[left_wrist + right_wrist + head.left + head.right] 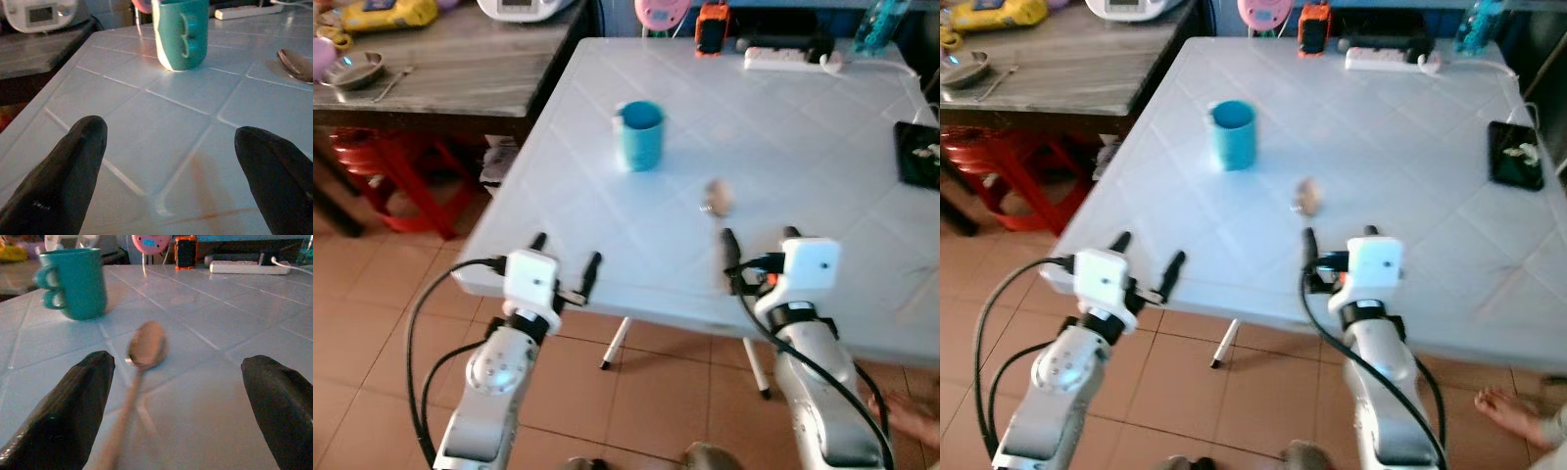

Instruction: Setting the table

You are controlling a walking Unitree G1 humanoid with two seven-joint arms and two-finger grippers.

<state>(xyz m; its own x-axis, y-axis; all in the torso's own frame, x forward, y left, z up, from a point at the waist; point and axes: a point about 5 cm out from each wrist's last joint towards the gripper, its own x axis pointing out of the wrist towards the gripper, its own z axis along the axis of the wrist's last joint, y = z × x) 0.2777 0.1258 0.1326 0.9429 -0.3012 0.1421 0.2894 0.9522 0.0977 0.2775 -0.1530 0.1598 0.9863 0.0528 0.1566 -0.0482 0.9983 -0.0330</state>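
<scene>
White, with a faint diamond pattern, the surface (pixel 803 147) carried a teal mug (pixel 640 135) standing upright toward its middle; a spoon (pixel 717 199) lay nearer the front edge, apart from the mug, its bowl pointing away from the robot and its handle running back toward the right gripper (pixel 759 247); that gripper hovered over the front edge of the surface with its fingers (pixel 73 411) spread wide and holding nothing, the spoon's handle lying between them and closer to one finger; the left gripper (pixel 567 257) hung at the front corner of the surface, its fingers (pixel 63 171) likewise parted and empty, facing the mug from well back; a white power strip (pixel 788 59) and an orange device (pixel 711 29) sat along the far edge, and a black phone (pixel 913 157) lay at the robot's right; a grey wooden table (pixel 460 73) stood to the left, above a red stool (pixel 396 166) on the tiled floor (pixel 656 392).
</scene>
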